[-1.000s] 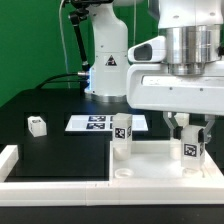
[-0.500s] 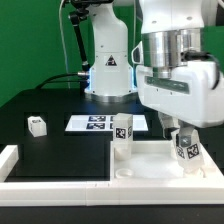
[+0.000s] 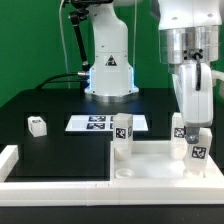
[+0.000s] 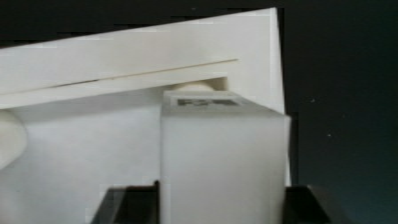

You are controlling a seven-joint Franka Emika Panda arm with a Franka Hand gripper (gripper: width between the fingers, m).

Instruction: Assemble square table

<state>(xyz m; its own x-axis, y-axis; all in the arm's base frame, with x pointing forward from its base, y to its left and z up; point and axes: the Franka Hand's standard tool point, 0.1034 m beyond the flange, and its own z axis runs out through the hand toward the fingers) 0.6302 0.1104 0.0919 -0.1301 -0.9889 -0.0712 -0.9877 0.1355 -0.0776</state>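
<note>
The white square panel [image 3: 150, 168] lies at the exterior view's right, near the front. One tagged white leg [image 3: 122, 131] stands upright at its back left corner. My gripper [image 3: 194, 138] reaches down from above, shut on a second tagged leg [image 3: 196, 153], and holds it upright at the panel's right side. In the wrist view this leg [image 4: 222, 150] fills the gap between my two dark fingers [image 4: 135, 206], with the panel [image 4: 107, 110] beneath it. Another tagged block [image 3: 180, 128] shows just behind the held leg. A loose leg [image 3: 37, 125] lies on the black table at the left.
The marker board [image 3: 92, 123] lies flat behind the panel, in front of the arm's white base [image 3: 108, 75]. White border rails run along the left [image 3: 9, 160] and the front [image 3: 60, 190] of the black table. The arm's wrist hangs over the panel's right side.
The wrist has turned in place, so its broad housing no longer covers the panel. The held leg has stayed about in place.
</note>
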